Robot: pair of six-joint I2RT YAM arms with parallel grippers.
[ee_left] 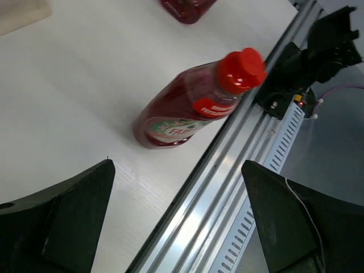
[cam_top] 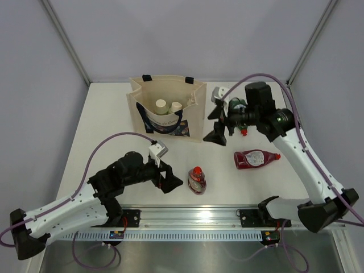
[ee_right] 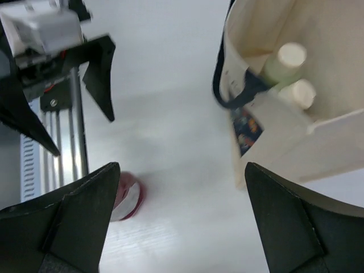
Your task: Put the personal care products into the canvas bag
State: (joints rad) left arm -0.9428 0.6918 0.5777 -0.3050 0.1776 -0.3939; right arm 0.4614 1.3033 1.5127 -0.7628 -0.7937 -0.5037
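From the top view, I count five products. Two cream-capped cylinders (cam_top: 161, 104) stand inside the canvas bag (cam_top: 196, 108) at the far middle of the table (cam_top: 108, 114). One standing red bottle (cam_top: 197, 179) is near the front rail (cam_top: 193, 215), and one lying red bottle (cam_top: 257, 158) is to its right. One dark green bottle (cam_top: 235, 104) is mostly hidden by the right arm. The left arm lies low and is bent, and the left gripper (cam_top: 172, 181) is just beside the standing red bottle with its fingers spread and nothing between them. The right arm reaches high across the table, and the right gripper (cam_top: 215, 125) is near the bag's right wall, also spread and empty. In the left wrist view there are two red bottles: the standing red bottle (ee_left: 193, 108) ahead of the wide-apart left gripper (ee_left: 177, 168), apart from both fingers, and the lying red bottle (ee_left: 187, 7), cut by the top edge. The rail (ee_left: 227, 170) and the right arm's base (ee_left: 335, 40) are on the right. The right wrist view is blurred. The right gripper (ee_right: 182, 170) has its fingers wide over bare table. The canvas bag (ee_right: 273, 148) is on the right with the two cylinders (ee_right: 291, 55) inside. The standing red bottle (ee_right: 128, 196) shows partly past one finger, and the left gripper (ee_right: 85, 74) is at the upper left.
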